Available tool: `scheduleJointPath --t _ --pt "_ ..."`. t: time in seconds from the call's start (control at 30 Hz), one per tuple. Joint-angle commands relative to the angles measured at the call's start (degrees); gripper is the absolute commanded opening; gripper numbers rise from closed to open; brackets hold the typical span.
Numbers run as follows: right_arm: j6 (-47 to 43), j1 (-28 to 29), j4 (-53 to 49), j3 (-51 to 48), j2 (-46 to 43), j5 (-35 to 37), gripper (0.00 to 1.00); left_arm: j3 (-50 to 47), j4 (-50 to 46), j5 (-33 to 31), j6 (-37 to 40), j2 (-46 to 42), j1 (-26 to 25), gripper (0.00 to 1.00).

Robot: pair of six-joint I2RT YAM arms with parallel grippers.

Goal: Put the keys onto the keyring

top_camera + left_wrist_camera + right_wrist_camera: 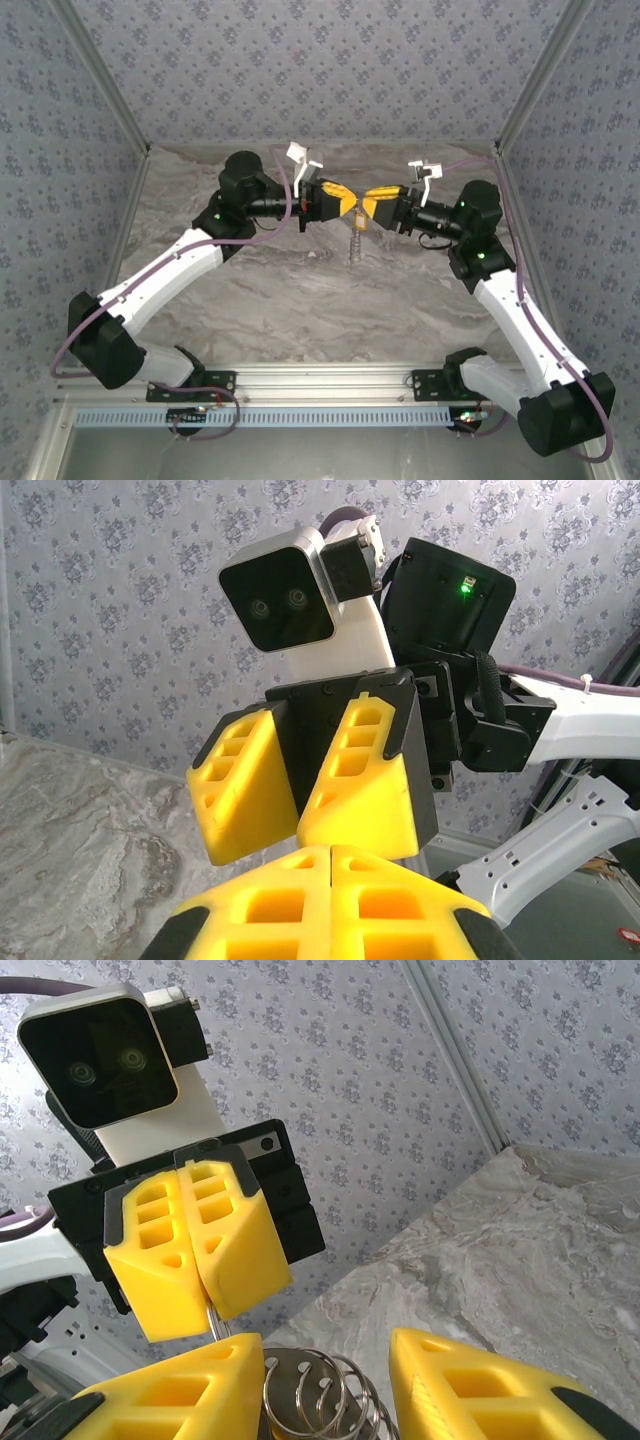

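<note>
My left gripper [345,198] and right gripper [372,203] meet tip to tip above the middle of the table. The left gripper [330,852] is shut. In the right wrist view its fingertips [205,1305] pinch a thin grey wire, the keyring [211,1322]. Below hangs a bunch of several silver round rings threaded through holes in flat grey metal pieces, which look like the keys [320,1400]. The bunch [355,243] dangles above the table. My right gripper [327,1348] is open, its yellow fingers either side of the bunch; the left finger is close against the rings.
The marble-patterned table [300,290] lies below, with patterned walls on three sides and metal corner posts [540,80]. The arm bases are bolted to a rail [320,385] at the near edge.
</note>
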Motion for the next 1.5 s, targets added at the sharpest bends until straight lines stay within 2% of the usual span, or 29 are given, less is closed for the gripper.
scheduleJointPath --t 0.0,0.3,0.4,0.63,0.77,1.47 --pt "0.3 0.6 2.2 2.0 0.1 0.4 0.4 1.6 3.2 0.5 -0.4 -0.9 -0.5 0.0" --pt "0.2 1.5 2.4 1.9 0.5 0.7 0.4 1.9 3.1 0.5 -0.3 -0.7 -0.6 0.0" --pt "0.2 1.4 0.8 1.5 -0.2 0.3 0.44 1.9 2.8 0.4 -0.1 -0.7 -0.6 0.0" --pt "0.9 -4.0 -0.1 -0.7 -4.4 1.2 0.45 1.8 2.2 0.4 0.2 -1.0 -0.6 0.0" --pt "1.8 -4.8 1.2 -0.9 -5.1 -0.1 0.45 2.0 2.3 0.4 0.2 -0.7 -0.6 0.0" --pt "-0.3 1.5 1.4 0.0 -2.6 2.3 0.42 3.0 1.7 0.7 0.2 0.1 -0.6 0.0"
